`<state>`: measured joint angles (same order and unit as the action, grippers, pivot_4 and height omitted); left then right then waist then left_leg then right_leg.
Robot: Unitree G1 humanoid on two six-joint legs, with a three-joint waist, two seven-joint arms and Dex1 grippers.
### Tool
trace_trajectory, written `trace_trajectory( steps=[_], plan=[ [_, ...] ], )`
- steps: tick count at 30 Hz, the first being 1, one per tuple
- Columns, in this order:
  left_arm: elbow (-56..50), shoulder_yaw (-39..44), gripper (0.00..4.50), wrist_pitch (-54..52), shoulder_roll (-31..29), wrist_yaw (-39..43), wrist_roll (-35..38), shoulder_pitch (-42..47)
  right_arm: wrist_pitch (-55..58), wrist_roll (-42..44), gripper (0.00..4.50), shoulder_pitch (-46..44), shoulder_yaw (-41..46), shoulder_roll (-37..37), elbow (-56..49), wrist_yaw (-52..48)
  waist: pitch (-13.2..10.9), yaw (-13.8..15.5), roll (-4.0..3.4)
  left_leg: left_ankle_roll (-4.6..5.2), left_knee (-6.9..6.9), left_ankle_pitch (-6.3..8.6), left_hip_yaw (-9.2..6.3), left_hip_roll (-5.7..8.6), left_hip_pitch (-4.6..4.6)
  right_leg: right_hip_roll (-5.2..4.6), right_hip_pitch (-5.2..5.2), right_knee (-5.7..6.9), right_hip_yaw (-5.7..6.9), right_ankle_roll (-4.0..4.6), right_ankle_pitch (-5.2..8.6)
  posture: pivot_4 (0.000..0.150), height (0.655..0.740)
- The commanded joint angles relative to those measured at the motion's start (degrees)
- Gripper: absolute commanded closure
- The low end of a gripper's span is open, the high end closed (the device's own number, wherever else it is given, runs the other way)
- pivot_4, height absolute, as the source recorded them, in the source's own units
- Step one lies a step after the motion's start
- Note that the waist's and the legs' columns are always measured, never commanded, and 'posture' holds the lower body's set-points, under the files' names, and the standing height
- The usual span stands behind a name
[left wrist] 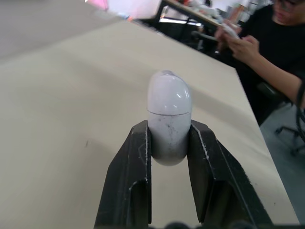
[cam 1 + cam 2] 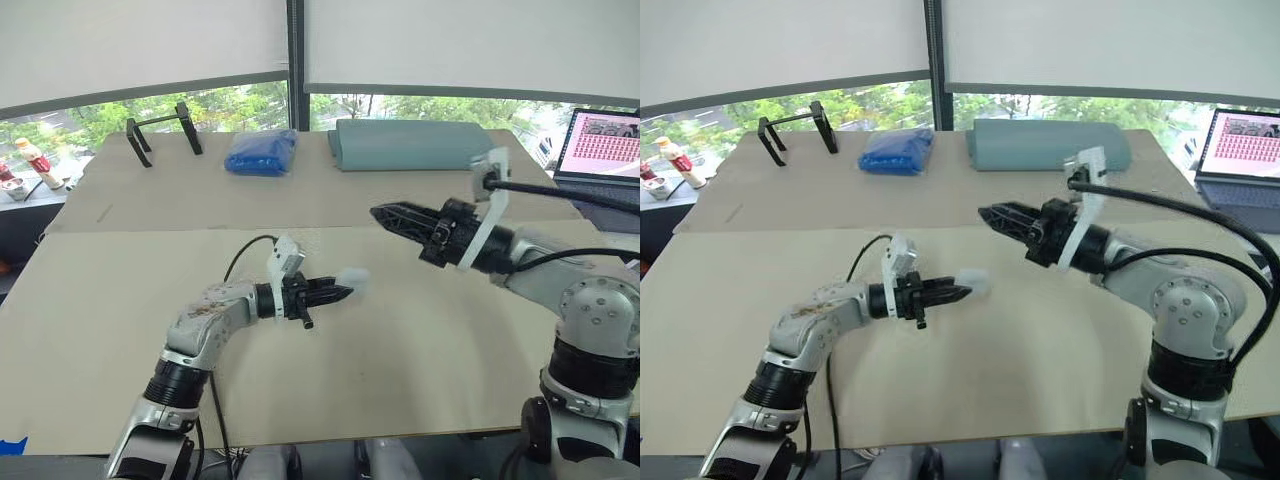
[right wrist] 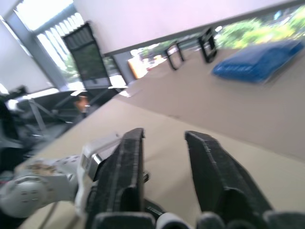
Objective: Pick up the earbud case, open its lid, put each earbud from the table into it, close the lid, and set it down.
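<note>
The white earbud case [image 1: 168, 116] is held above the table with its lid closed, pinched between the two black fingers of my left gripper [image 2: 342, 293]. In the head views the case [image 2: 354, 279] sticks out past the fingertips over the middle of the table. My right gripper [image 2: 384, 214] hovers higher, up and to the right of the case, pointing left. Its fingers [image 3: 125, 168] stand apart with nothing between them. No loose earbuds can be made out on the table.
A blue bag [image 2: 262, 153], a grey-blue roll [image 2: 412, 144] and a black stand [image 2: 163, 131] sit along the far side of the table [image 2: 150, 280]. A laptop [image 2: 605, 145] is at the right edge. A person [image 1: 271, 52] sits beyond the table.
</note>
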<state>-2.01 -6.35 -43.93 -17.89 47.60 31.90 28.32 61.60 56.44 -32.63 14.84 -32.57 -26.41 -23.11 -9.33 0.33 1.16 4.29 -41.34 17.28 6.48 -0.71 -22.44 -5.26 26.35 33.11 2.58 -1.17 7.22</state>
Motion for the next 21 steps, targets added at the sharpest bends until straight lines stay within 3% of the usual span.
trace_trajectory(
  steps=[1,5,9,14,17,18,21],
  plan=[
    [2.30,4.07,3.94,-9.01,4.98,-8.39,3.73,2.60,-16.10,-16.81,1.55,11.87,-8.11,-9.75,-6.99,-9.94,0.01,0.46,0.07,0.01,-0.02,0.00,-0.11,0.05,0.01,-0.02,-0.10,-0.03,0.03,-0.21,0.16,0.150,0.7400],
    [9.07,9.73,3.94,-16.00,10.70,-18.14,4.31,5.25,-28.37,-26.16,0.21,21.28,-12.32,-13.53,-6.59,-15.70,-0.01,-0.12,0.10,-0.01,-0.12,0.00,-0.02,0.28,0.05,-0.11,-0.10,-0.01,-0.27,-0.45,0.29,0.150,0.7400],
    [11.57,12.76,3.94,-19.68,12.24,-21.18,4.99,6.39,-33.23,-29.71,0.04,25.31,-12.84,-12.76,-5.26,-17.36,-0.05,-0.70,0.16,0.04,-0.24,0.02,0.00,0.30,0.09,-0.11,-0.12,0.02,-0.35,-0.47,0.27,0.150,0.7400],
    [10.42,13.13,1.71,-21.30,10.32,-22.19,4.44,5.42,-34.78,-30.88,0.00,26.22,-11.89,-11.75,-3.31,-18.07,-0.04,-0.43,0.16,0.20,-0.24,0.11,-0.05,0.12,0.18,0.01,-0.14,0.07,-0.30,-0.25,0.16,0.150,0.7400],
    [6.80,14.22,0.24,-23.76,5.36,-20.83,5.55,3.70,-33.61,-29.53,0.00,24.84,-10.57,-11.24,-2.73,-18.32,-0.04,-0.62,0.16,0.17,-0.24,0.10,-0.04,0.05,0.23,0.05,-0.16,0.08,-0.30,-0.02,0.22,0.150,0.7400],
    [5.49,14.15,0.03,-23.86,2.57,-19.42,5.65,2.83,-33.30,-29.25,0.00,24.42,-10.25,-11.20,-2.66,-18.36,-0.04,-0.99,0.15,0.15,-0.23,0.10,-0.03,0.01,0.23,0.08,-0.14,0.08,-0.31,0.08,0.26,0.150,0.7400],
    [2.65,12.69,0.03,-18.06,-8.35,-12.44,3.22,-0.26,-33.08,-29.04,0.00,23.73,-9.04,-11.80,-1.92,-19.06,-0.03,-1.54,0.16,-0.07,0.18,-0.03,0.07,-0.02,0.48,0.12,-0.12,0.10,-0.34,0.19,0.22,0.150,0.7400]
  ],
)
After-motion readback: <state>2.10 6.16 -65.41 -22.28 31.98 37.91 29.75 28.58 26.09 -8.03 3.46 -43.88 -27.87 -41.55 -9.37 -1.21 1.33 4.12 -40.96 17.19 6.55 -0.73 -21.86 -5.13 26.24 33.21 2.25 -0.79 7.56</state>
